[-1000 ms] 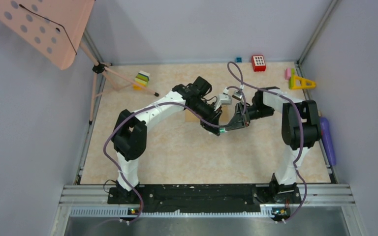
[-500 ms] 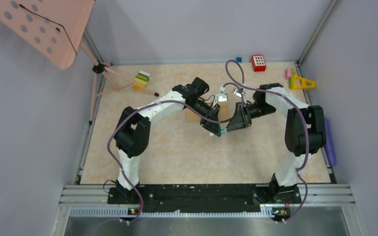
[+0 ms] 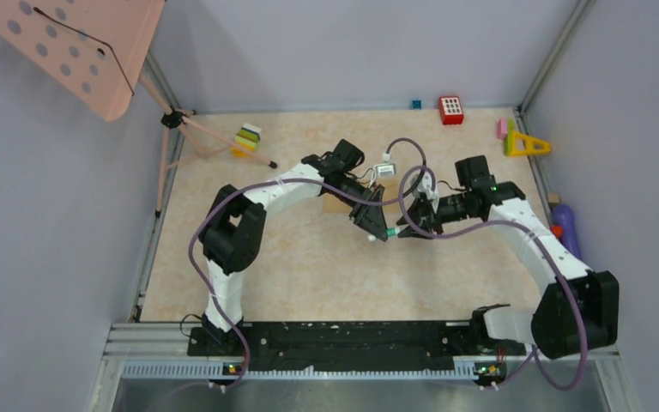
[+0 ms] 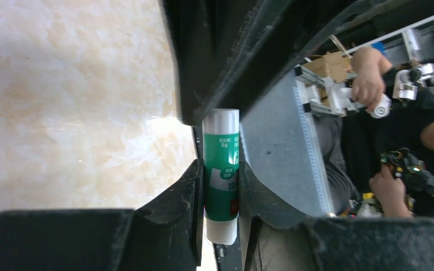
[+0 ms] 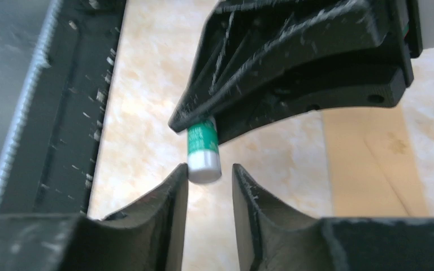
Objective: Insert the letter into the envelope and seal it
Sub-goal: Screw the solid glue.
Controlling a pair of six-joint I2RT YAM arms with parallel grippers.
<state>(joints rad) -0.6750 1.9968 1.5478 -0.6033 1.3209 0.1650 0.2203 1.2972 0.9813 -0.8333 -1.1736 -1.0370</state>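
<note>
While the left gripper [image 3: 383,228] is clamped across the green body of a glue stick [image 4: 221,169], the right gripper [image 5: 209,175] faces it over the middle of the table [image 3: 292,275]. The right jaws stand apart, with the stick's white end [image 5: 204,165] just at their mouth and not yet between the pads. In the right wrist view that end sits nearer one finger than the other. I cannot tell whether it touches.

The step in hand looks like uncapping the glue so the flap can be stuck down. To do it well, the right gripper should:
- shift sideways until the white end is centred in the gap;
- advance along the stick's own line until the pads cover only the white part;
- close there, clear of the green label.

The pull should then run straight along the stick while the left grip holds firm. A sideways tug could lever the stick out of a hold that spans only its middle.

Just beyond the grippers and a little left, the tan envelope [image 5: 364,164] lies flat on the table. The left arm hides most of it from above, and the right wrist view shows a strip with a crease. No pale letter is visible, so I cannot say whether it is already inside.

Along the far edge sit a red block [image 3: 451,109], a yellow triangular toy [image 3: 525,144] to the right, and stacked coloured blocks [image 3: 247,137] beside the pink music stand [image 3: 77,47] to the left. All are well apart from the work.
</note>
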